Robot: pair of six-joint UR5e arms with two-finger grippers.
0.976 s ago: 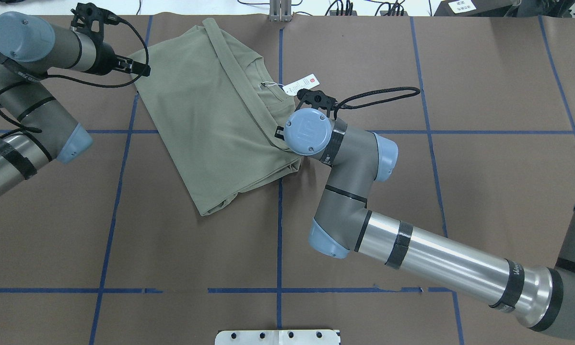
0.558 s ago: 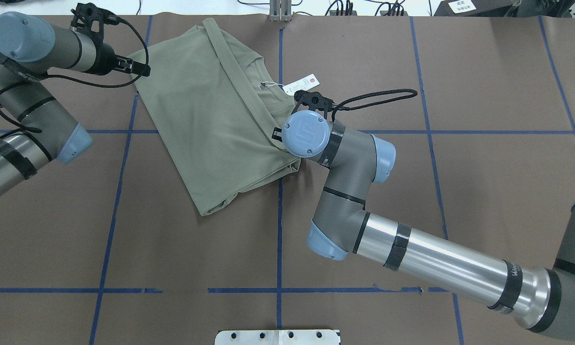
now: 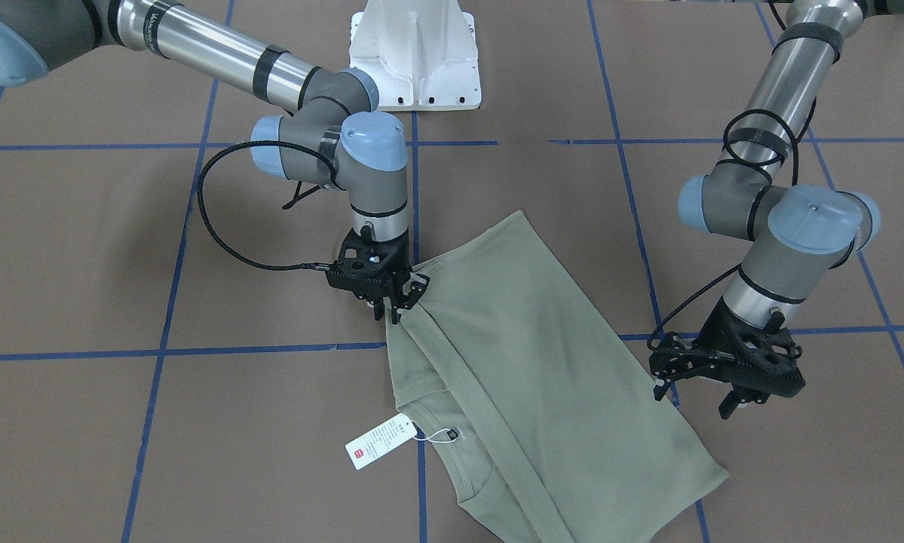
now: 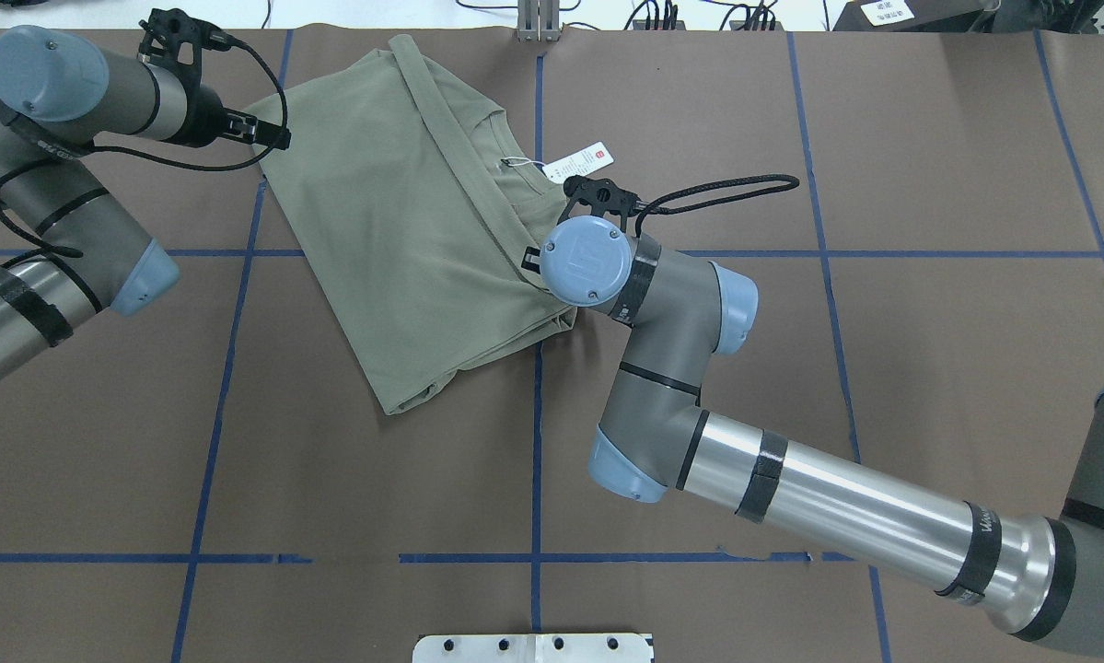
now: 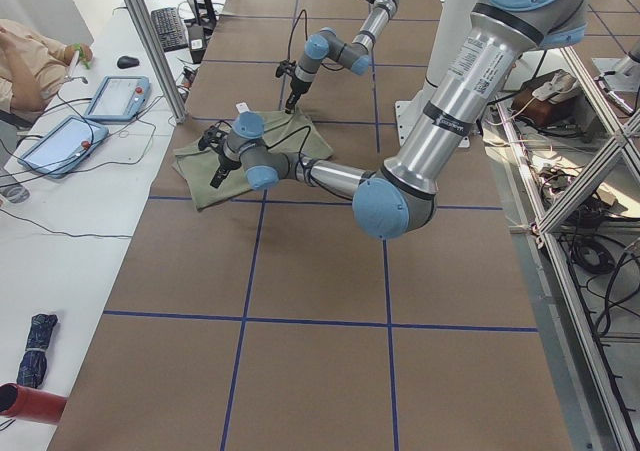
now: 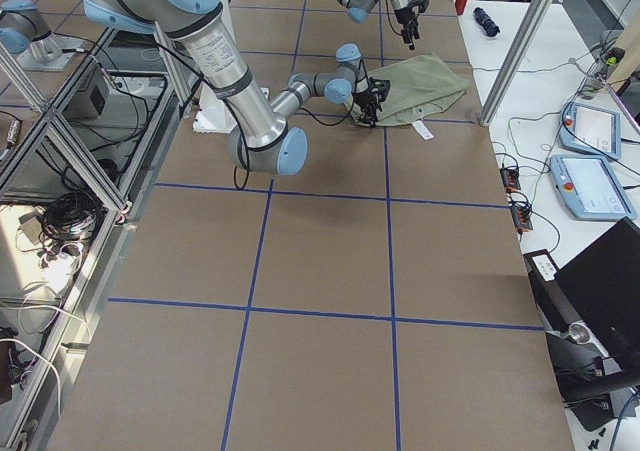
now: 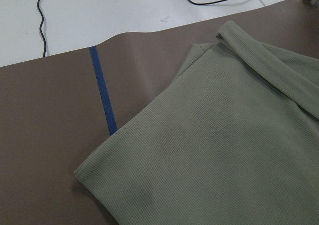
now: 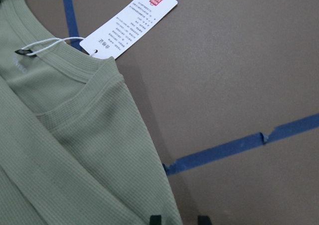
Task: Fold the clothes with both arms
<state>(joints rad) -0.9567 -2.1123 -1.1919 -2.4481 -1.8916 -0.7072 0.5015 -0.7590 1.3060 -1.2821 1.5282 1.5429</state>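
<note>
— Shirt (image 4: 404, 230) location?
— Folded flat on the table (image 4: 791, 368), far side, tag (image 4: 579, 161) lying clear.
— Grippers?
— Right gripper (image 3: 397, 302), jaws narrowly parted, straddles the shirt's edge, likely to pinch it for another fold. Left gripper (image 3: 693, 401) hangs spread beside the opposite corner, holding nothing.

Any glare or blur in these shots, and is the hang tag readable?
Overhead view: even light, a bright streak down the right arm. Right wrist view: tag fairly sharp, its print too small to read. Left wrist view: shirt ribbing crisp, white surface beyond washed out.
</note>
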